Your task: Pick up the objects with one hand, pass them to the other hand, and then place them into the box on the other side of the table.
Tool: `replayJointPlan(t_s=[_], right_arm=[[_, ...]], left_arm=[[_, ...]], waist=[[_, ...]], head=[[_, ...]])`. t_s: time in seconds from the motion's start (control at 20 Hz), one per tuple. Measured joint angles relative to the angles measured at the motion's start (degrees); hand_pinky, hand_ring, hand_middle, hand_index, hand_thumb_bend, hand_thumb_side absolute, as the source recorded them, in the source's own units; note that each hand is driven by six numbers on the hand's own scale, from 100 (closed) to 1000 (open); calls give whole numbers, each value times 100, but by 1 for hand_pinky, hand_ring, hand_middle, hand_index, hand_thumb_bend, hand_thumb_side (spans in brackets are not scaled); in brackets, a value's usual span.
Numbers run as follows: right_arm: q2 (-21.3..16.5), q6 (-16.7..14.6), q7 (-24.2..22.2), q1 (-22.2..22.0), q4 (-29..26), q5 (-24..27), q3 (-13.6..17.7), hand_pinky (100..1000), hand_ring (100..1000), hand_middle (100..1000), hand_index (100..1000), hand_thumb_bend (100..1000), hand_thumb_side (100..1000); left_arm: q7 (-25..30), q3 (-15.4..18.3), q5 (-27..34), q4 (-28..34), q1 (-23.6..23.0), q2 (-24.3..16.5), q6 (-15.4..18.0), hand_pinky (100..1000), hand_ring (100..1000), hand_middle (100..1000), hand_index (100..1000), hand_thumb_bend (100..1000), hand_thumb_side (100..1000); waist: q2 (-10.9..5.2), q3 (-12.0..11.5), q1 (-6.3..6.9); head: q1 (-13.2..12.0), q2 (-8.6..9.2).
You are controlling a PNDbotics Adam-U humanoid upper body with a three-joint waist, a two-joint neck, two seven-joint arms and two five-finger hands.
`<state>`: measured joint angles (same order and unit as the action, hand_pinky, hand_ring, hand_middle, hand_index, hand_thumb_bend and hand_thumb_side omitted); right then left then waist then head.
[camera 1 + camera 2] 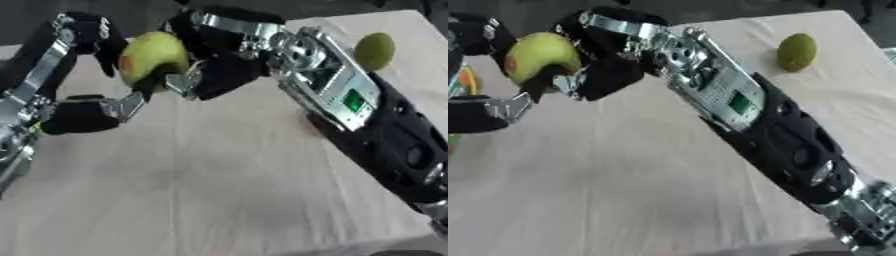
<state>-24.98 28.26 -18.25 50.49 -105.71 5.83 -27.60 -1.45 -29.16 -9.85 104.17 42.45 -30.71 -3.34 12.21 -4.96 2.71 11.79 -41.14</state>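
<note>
1. Two hands meet on one yellow-green apple [153, 56], held in the air above the far left part of the table [219, 190]. The right hand [214, 62] reaches across from the apple's right, its fingers curled against the fruit. The left hand [87, 75] brackets it from the left, fingers bent down at its side and thumb below.
2. This looks like the handover itself. Judging from the overlap, the receiving hand should close fully round the apple before the other lets go, and the release should be a plain opening of the fingers, without dragging the fruit sideways.
3. A second, greener fruit [796, 51] lies on the table well to the right of the apple, near the far edge, untouched.
4. The table is covered with a pale cloth, bare below the apple. Beyond its far edge the room is dark. A colourful sliver [455, 100] shows left of the apple; I cannot tell whether it is the box.
</note>
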Motion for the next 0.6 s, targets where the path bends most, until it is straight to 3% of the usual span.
replayJointPlan(t_s=[0.6], right_arm=[[-24,-129,-170,-9,-3,-94,33,732,645,616,756,608,180]], left_arm=[[-107,2,88,-3,13,0,51,383,413,421,432,358,221]], waist=[[8,15,-21]], head=[[-14,4]])
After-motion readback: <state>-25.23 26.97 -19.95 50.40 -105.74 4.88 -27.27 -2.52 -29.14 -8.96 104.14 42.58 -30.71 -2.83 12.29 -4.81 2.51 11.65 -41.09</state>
